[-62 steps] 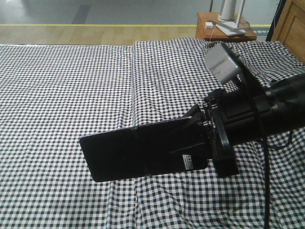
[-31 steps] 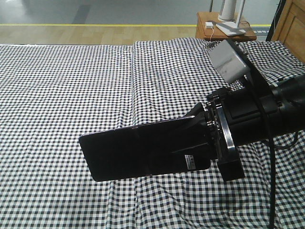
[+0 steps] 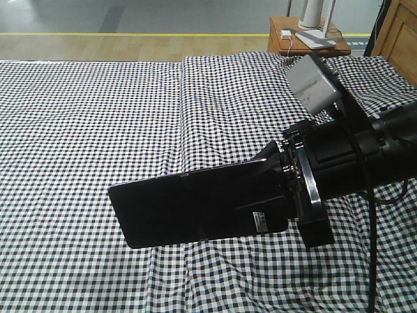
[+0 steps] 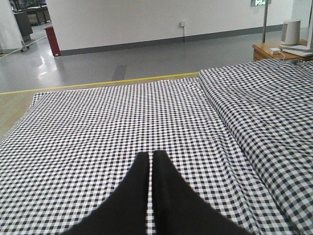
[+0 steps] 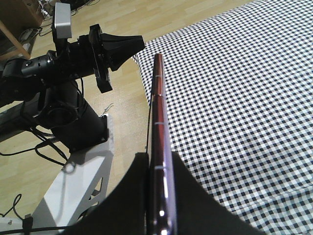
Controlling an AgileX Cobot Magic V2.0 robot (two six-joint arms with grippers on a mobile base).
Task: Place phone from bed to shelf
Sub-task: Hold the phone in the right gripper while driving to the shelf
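My right gripper (image 3: 268,190) is shut on the phone (image 3: 189,208), a glossy black slab with a small white sticker, held on edge above the bed (image 3: 98,117) of black-and-white check cloth. In the right wrist view the phone (image 5: 159,117) stands edge-on between the two black fingers, showing its pinkish metallic rim. My left gripper (image 4: 150,154) hangs shut over the bed (image 4: 98,122) with nothing in it. It also shows in the right wrist view as the left gripper (image 5: 133,44), off the bed's edge. A light wooden board (image 5: 12,41) in the corner may be the shelf; I cannot tell.
A reddish-brown side table (image 3: 306,40) with white items stands beyond the bed's far right corner. Wooden panelling (image 3: 399,32) rises at the far right. The robot's white base (image 5: 73,186) and cables lie on the wood floor beside the bed. A grey floor stretches beyond.
My right wrist and its grey camera housing shifted slightly to the right a second ago and have stayed still since. The phone has stayed in the same place, still gripped.
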